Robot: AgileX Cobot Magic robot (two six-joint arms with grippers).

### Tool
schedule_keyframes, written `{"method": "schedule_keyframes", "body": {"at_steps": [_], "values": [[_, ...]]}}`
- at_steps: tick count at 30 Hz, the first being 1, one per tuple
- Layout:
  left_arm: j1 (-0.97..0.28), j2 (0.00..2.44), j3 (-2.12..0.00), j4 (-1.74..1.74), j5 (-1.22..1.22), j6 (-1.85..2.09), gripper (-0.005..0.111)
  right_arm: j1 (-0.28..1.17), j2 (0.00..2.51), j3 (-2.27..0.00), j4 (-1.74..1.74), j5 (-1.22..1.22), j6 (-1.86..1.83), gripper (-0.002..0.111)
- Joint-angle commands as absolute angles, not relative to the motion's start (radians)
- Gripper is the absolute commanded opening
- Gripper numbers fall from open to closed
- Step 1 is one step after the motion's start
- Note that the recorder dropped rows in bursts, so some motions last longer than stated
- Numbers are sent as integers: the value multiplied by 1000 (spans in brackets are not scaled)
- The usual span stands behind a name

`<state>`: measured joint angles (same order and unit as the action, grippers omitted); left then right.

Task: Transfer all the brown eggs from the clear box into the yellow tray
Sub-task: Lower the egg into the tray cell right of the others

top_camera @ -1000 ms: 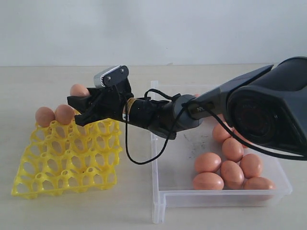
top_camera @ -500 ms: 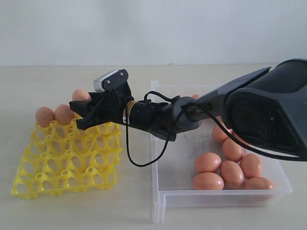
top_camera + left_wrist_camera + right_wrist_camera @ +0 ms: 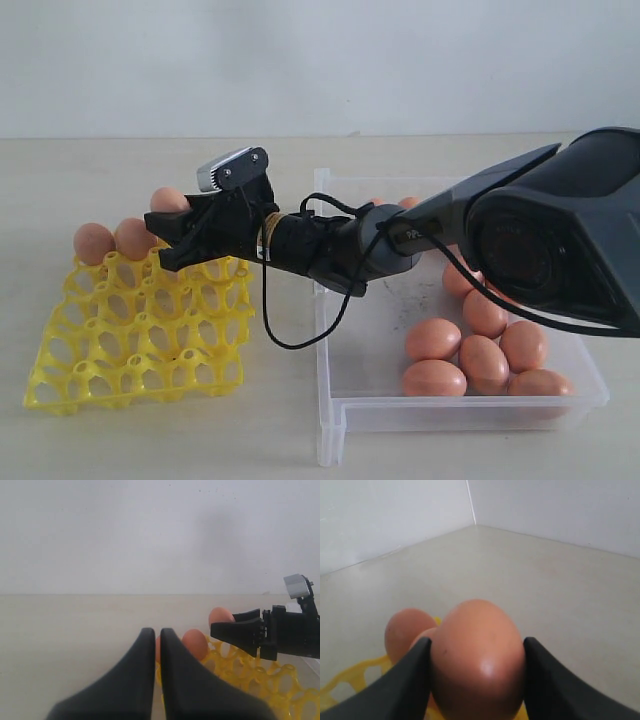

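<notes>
My right gripper reaches left across the middle and is shut on a brown egg, holding it just over the back row of the yellow tray. In the right wrist view that egg fills the space between the two black fingers. Two brown eggs sit side by side in the tray's back cups. Several more brown eggs lie in the clear box on the right. My left gripper is shut on nothing and looks towards the tray from well above the table; the exterior view does not show it.
The right arm's black forearm with its loose cable stretches over the box's left wall. The large dark arm housing covers the box's far right corner. Bare tabletop lies between tray and box.
My right gripper with the egg has sunk slightly towards the tray's back row over the last second, then held almost still. Eggs in the tray and box have not moved.
</notes>
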<state>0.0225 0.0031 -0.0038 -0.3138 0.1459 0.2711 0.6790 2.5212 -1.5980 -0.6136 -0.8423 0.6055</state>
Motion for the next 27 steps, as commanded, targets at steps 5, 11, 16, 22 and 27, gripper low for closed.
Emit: {"method": "schedule_keyframes", "body": {"at_steps": [5,11,16,22,27], "values": [[25,0,0,-319,131,271,4,679,2536,-1597,-626,-836,622,0],[25,0,0,-319,131,271,4,686,2534,-1597,-639,-775,619,0],[25,0,0,-319,131,271,4,686,2534,-1597,-639,-787,619,0],[25,0,0,-319,131,271,4,686,2534,-1597,-657,-787,619,5],[25,0,0,-319,131,271,4,687,2534,-1597,-662,-769,630,30]]}}
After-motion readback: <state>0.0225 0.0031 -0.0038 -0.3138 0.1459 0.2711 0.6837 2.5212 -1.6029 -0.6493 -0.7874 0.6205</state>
